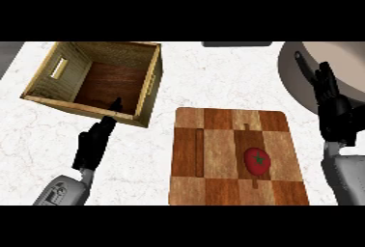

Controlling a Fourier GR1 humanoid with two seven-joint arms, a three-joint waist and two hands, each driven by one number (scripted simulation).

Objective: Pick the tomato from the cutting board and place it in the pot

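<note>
Lying on the checkered wooden cutting board (239, 157), the tomato (257, 160) sits right of the board's centre, toward its near half. It looks slightly elongated, with its long axis running roughly from the near edge to the far edge of the board, and its green stem cap faces up.

The cutting board rests on the white marbled surface (43, 144). At the far right, partly cut by the view's edge, stands the pot (299, 79), a wide round vessel with a grey rim and a pale inside.

The right hand (333, 113) is beside the board's far right corner, its fingers straight and released, pointing away over the pot's rim; it holds nothing and is apart from the tomato.

The left hand (94, 144) shows at the lower left, fingers relaxed and extended upward, holding nothing, its tips overlapping the near wall of an open wooden box (146, 99) that stands left of the board.
</note>
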